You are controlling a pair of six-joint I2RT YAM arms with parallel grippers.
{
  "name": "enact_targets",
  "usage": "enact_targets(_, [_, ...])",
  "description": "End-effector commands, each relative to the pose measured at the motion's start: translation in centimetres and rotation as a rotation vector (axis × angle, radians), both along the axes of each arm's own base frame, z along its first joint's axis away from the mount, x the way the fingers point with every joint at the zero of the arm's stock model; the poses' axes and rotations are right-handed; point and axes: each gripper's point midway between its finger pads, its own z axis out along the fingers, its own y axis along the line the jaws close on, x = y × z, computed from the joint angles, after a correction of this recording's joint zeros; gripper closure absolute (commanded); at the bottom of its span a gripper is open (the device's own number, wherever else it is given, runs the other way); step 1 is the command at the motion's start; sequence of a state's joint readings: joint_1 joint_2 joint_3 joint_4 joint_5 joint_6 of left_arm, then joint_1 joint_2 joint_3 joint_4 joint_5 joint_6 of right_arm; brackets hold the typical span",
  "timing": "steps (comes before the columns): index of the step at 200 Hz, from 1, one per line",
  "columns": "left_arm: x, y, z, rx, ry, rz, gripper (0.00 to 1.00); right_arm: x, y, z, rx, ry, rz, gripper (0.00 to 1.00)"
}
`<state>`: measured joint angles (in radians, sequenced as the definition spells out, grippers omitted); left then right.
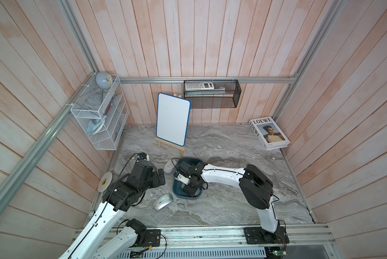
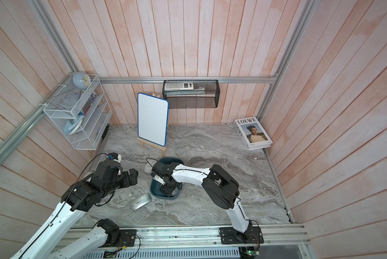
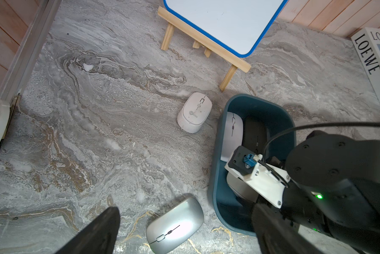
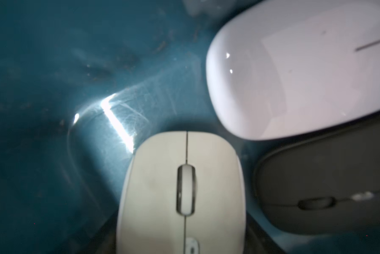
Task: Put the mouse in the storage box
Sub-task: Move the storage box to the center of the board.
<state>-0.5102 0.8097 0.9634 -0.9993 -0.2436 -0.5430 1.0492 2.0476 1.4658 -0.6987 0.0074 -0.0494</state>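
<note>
- The right gripper (image 1: 189, 188) is down inside the dark teal plastic storage box with round corners (image 1: 176, 190), just below the middle of the frame in both top views.
- It seems to be closed on a cream plastic mouse with a grey wheel (image 4: 180, 193). In the right wrist view this mouse sits right at the tool. The fingers hardly show, so this is my best guess.
- So the task's mouse is inside the box, low over its floor. I cannot tell if it touches the floor.
- A shiny white mouse (image 4: 294, 70) and a flat black mouse (image 4: 323, 187) lie in the box close beside it.
- The left gripper (image 1: 160, 178) is wide open and holds nothing. It hangs over the grey marble table (image 1: 232, 179), left of the box in the top views.
- Two mice are not in the box: a shiny silver mouse (image 1: 163, 201) to its lower left, and a white mouse with ribbed sides (image 1: 170, 166) just beside its upper left corner.
- The step in hand looks like the putting down.
- The next move, I think, is to open the jaws, let the cream mouse go, and lift straight up without bumping the other mice or the box wall.
</note>
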Motion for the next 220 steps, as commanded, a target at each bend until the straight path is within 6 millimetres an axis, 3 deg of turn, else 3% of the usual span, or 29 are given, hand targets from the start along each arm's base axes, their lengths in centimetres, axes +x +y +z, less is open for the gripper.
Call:
enact_targets(1, [0.0, 0.2, -0.3, 0.004, 0.005, 0.007, 0.0, -0.4, -3.9, -1.2, -0.133, 0.001, -0.021, 0.57])
enact_targets(39, [-0.1, 0.1, -0.1, -0.007, -0.004, 0.007, 0.0, 1.7, -7.4, -0.8, -0.184, -0.054, -0.125, 0.56])
enact_targets(106, [-0.2, 0.0, -0.1, -0.009, -0.004, -0.001, 0.0, 3.9, -11.6, 0.4, -0.179, -0.065, -0.325, 0.53])
enact_targets(136, [-0.2, 0.0, 0.1, -0.014, -0.01, -0.004, 0.0, 4.1, -11.3, 0.9, -0.136, -0.062, -0.344, 0.52])
enact_targets(182, [-0.3, 0.0, 0.1, -0.015, -0.012, -0.003, 0.0, 4.1, -11.1, 1.8, -0.1, -0.069, -0.367, 0.34])
enact_targets(220, [-0.5, -0.4, 0.2, -0.024, -0.015, -0.015, 0.0, 4.4, -11.0, 3.4, -0.066, -0.1, -0.38, 0.26])
